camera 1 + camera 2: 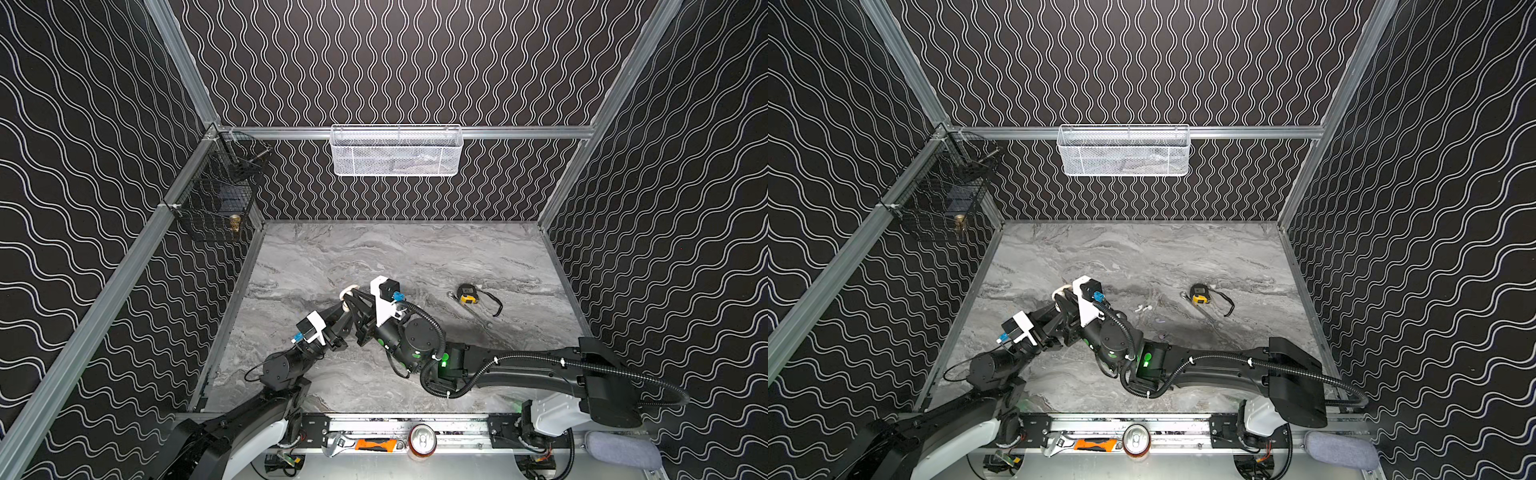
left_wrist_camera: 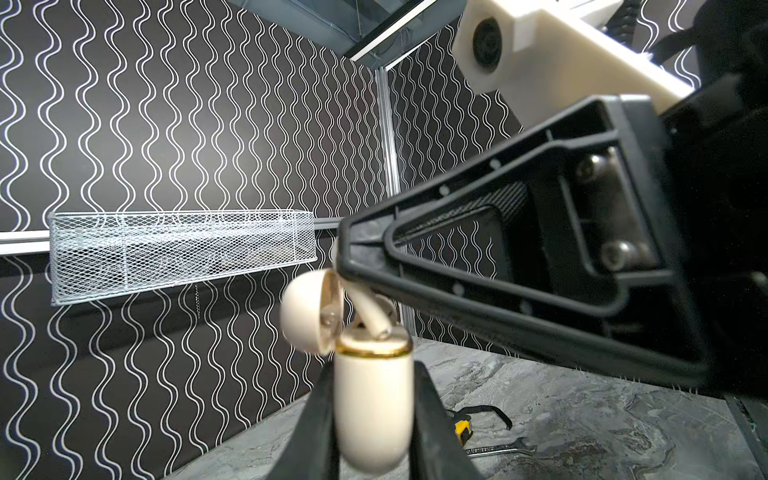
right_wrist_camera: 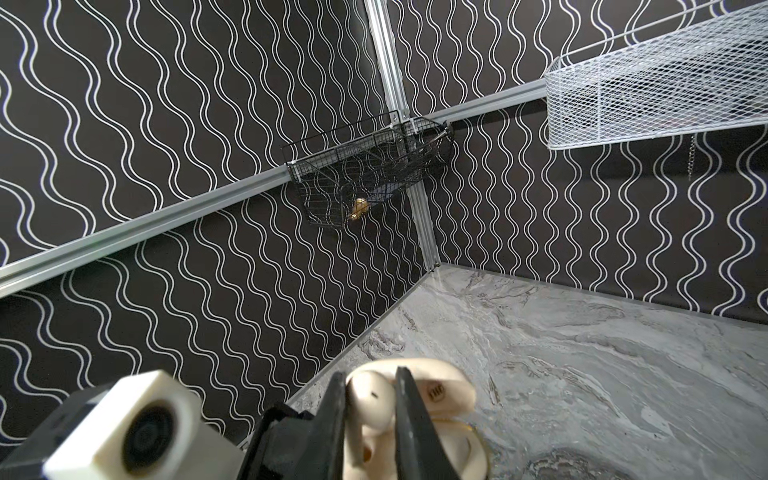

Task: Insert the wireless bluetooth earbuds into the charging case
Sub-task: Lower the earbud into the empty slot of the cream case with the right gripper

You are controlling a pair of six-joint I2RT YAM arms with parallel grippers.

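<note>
Earbud (image 3: 370, 409), cream, sits pinched in the right gripper (image 3: 370, 374), jaws clamped on its rounded head. From the left wrist its stem slants down to the mouth of the case (image 2: 374, 399), tip right at the opening, tilted and not seated. Case is cream with a gold rim and stands upright, with the lid (image 2: 309, 313) hinged open to one side. Left gripper (image 2: 374, 374) has jaws clamped on the case body, one on each flank. The case is held clear of the counter (image 1: 415, 257).

In both top views the two grippers meet at left-centre of the counter, and only a pale edge of the case shows past them.

Loose on the counter in a top view are white earbuds (image 1: 1142, 308), just right of the right wrist. A lilac earbud (image 1: 1160, 321) lies near them, and a smaller lilac bit below it is too small to tell.

Tape (image 1: 467, 293), yellow and black, lies further right — well apart from the case. A wrench (image 2: 494, 449) lies just beside it. White basket (image 1: 395, 151) hangs on the back rail and black basket (image 1: 220, 187) in the back-left corner.
</note>
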